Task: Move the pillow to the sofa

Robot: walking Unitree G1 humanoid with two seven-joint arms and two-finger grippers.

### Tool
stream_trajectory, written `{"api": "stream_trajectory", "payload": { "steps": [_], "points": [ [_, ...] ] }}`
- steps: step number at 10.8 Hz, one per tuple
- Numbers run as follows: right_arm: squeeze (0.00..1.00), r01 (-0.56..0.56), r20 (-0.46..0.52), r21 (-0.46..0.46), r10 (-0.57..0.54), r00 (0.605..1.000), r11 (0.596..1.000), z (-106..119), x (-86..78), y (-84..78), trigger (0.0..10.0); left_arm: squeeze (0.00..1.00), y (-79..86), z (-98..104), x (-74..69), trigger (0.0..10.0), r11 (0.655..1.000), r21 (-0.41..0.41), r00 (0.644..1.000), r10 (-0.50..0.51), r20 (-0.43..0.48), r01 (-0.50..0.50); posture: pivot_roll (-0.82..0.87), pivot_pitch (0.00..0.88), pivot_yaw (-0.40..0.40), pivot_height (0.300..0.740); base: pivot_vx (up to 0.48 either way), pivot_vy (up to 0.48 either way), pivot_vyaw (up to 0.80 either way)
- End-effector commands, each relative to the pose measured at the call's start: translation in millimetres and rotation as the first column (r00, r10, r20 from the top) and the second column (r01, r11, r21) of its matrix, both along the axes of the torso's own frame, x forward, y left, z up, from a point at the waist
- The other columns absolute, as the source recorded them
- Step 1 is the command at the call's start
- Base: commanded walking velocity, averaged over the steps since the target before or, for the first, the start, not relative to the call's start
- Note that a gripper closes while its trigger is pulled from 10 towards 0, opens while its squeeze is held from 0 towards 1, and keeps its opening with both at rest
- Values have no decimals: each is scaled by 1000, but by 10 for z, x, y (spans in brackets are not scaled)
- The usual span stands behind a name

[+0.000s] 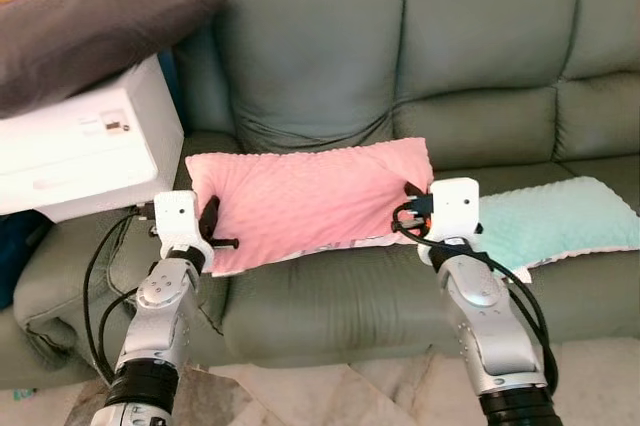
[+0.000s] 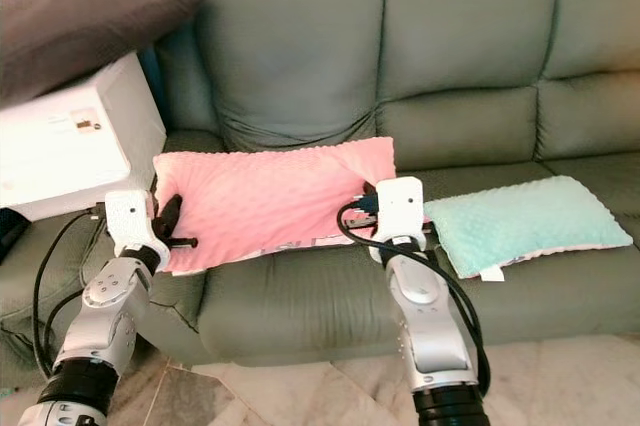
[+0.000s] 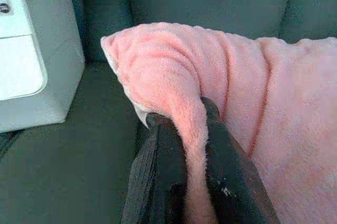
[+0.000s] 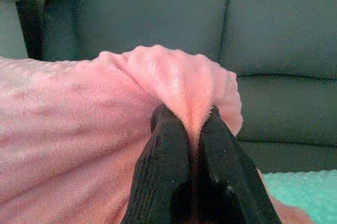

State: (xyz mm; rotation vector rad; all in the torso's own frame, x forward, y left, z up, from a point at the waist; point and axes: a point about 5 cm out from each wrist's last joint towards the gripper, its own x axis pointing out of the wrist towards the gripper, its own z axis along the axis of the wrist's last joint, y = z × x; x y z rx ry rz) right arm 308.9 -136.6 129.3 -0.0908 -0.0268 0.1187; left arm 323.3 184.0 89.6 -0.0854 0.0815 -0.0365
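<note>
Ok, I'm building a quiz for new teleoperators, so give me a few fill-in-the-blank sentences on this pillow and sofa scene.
1. Both grippers pinch the ____ pillow, the left gripper at one end, the right gripper at the other.
2. The mint pillow lies on the sofa on the robot's ____ side.
3. The grey pillow rests on a ____ box.

Missing words: pink; right; white

A pink pillow is held stretched above the seat of a grey-green sofa. The left gripper grips the pillow's left edge; the right gripper grips its right edge, fingers closed on the fabric at each end. A mint-green pillow lies on the seat to the right, just beside the right gripper. A white box stands at the sofa's left end, with a dark grey cushion resting on top. Black cables trail from both arms.
</note>
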Motion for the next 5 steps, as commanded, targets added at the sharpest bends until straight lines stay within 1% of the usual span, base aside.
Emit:
{"api": "stream_trajectory", "payload": {
  "steps": [1, 2, 5],
  "points": [
    [0, 4, 53, 4, -4, 999, 1000, 136, 22, -6, 10000, 0, 34, 98, 35, 10000, 1000, -9, 999, 3, 40, -2, -165, 0, 75, 740, 0, 0, 0],
    [0, 4, 53, 3, -4, 999, 1000, 135, 19, -9, 10000, 0, 37, 84, 27, 10000, 1000, -9, 999, 5, 34, -5, -169, 0, 74, 740, 307, 0, 0],
    [0, 2, 50, 0, -2, 999, 1000, 134, 9, -17, 10000, 0, 31, 62, 19, 10000, 1000, -20, 1000, 3, 27, -3, -173, 0, 72, 740, 439, 0, 0]
  ]
}}
